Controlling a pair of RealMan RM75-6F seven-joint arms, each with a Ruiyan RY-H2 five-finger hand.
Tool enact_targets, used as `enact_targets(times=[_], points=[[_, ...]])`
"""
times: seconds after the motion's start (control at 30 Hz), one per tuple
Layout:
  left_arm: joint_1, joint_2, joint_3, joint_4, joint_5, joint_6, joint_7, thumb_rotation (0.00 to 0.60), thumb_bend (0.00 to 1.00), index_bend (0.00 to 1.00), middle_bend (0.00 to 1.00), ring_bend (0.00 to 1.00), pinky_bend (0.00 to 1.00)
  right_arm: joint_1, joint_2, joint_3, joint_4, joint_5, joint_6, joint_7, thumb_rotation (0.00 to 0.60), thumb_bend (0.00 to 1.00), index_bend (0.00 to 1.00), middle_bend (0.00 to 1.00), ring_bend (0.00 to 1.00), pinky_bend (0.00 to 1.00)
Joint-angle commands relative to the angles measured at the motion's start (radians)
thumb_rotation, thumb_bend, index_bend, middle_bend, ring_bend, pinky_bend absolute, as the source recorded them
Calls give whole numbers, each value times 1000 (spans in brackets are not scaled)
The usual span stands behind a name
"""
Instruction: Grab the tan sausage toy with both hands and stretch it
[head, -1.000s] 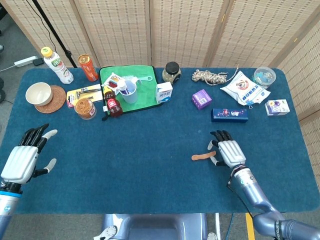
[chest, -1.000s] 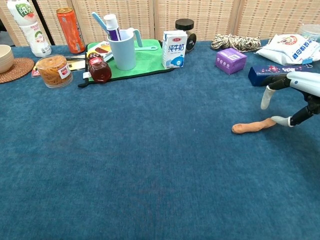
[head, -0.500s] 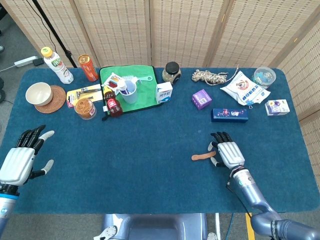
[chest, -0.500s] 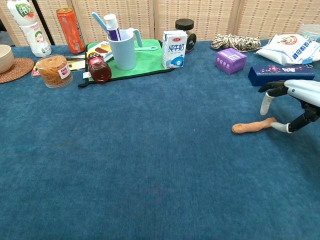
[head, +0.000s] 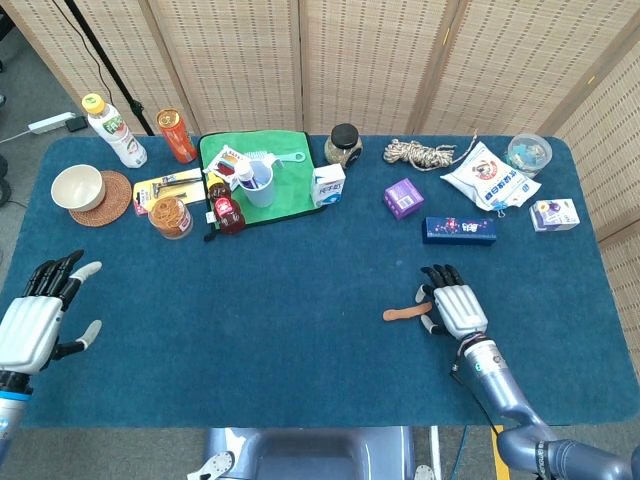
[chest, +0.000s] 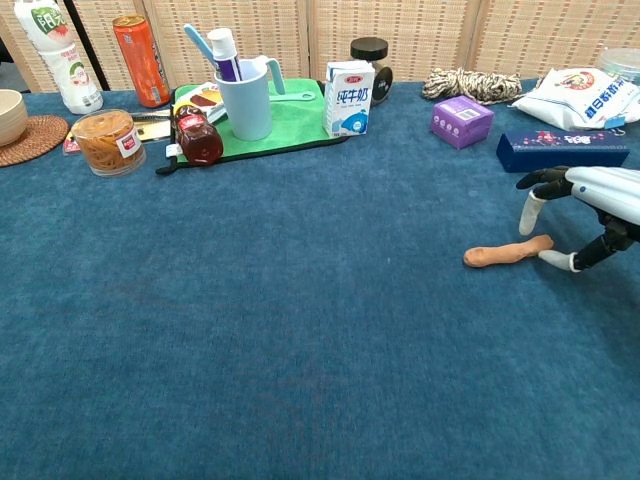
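The main risk, judged from this arrangement, is a one-sided or glancing grasp: the right hand (chest: 585, 215) hovers with its fingers spread and holding nothing, one fingertip (chest: 527, 212) poised above the right end of the tan sausage toy (chest: 507, 251) and the thumb tip low beside that end, whether touching it cannot be told; if they close off-centre, the slender, probably soft body could roll or skid across the blue tabletop (chest: 300, 330) toward 9 o'clock, away from the grasp. A second hazard is reach: the left hand (head: 38, 318), also open with fingers apart and empty, sits at the tabletop's 8 o'clock edge in the head view, well apart from the toy, so it must cross most of the surface before any stretch can begin. The toy itself is a short, slightly curved, pale orange-tan cylinder with rounded ends, lying flat at about 4 o'clock of the tabletop centre. It lies unstretched, with bare cloth on its other sides.
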Motion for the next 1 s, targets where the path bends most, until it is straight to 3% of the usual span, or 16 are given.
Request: enact_targets(times=[0.03,0.77,1.0], points=[[1,0,0,0,0,1,-1,600,312,146,15,0,0,-1,-3,-1,2,0,0,0,600,385,420,102,0,0],[5,1,0,9,-8,3,-13,600,313,146,15,0,0,6,-35,-3,55,1,-18,7,600,385,470,115,0,0],[12,7,2,18,-7,8,-30,600,312,146,15,0,0,9,-50,-4,61,2,-25,7,600,395,538,149,0,0]])
